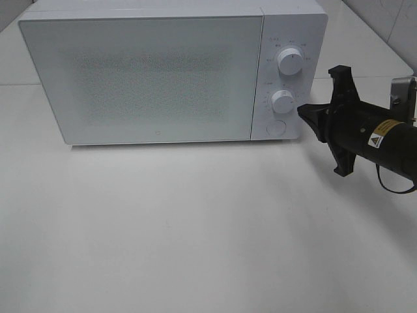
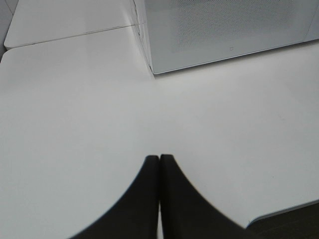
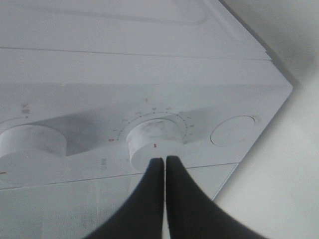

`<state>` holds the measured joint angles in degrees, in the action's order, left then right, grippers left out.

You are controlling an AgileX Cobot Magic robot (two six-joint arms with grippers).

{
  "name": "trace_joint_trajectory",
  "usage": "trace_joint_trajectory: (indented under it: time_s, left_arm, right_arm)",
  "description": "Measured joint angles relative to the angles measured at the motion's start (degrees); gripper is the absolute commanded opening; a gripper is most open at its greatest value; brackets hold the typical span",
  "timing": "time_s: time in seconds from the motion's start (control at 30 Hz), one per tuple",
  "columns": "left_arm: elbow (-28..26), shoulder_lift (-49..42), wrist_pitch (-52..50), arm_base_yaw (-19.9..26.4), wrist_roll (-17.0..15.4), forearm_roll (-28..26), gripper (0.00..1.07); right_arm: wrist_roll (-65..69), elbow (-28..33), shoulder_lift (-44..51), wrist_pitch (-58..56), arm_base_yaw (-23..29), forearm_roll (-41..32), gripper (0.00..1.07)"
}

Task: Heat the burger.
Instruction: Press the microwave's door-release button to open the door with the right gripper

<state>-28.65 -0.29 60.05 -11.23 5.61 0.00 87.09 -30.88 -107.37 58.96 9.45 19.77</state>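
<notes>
Free room: wide table (image 1: 195, 228) in front of the microwave (image 1: 294, 23).
Obstacles: shut door (image 1: 143, 75); right gripper (image 1: 301, 112) just beside lower knob (image 1: 282, 102).

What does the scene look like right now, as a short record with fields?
microwave: on table, door shut
burger: not in view
right gripper: shut, tips at lower knob; contact unclear
left gripper: shut, over table, holding nothing
</notes>
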Motion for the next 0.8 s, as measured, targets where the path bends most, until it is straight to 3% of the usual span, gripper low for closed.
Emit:
trace_joint_trajectory:
  time_s: [0.5, 0.8]
  left_arm:
    - [0.0, 0.0, 0.0, 0.0, 0.0, 0.0, 0.0]
    - [0.0, 0.0, 0.0, 0.0, 0.0, -0.3, 0.0]
  right_arm:
    - [1.8, -0.9, -0.4, -7.4, 0.0, 0.3, 0.0]
    - [-1.1, -8.4, -0.4, -18.5, 4.1, -0.7, 0.0]
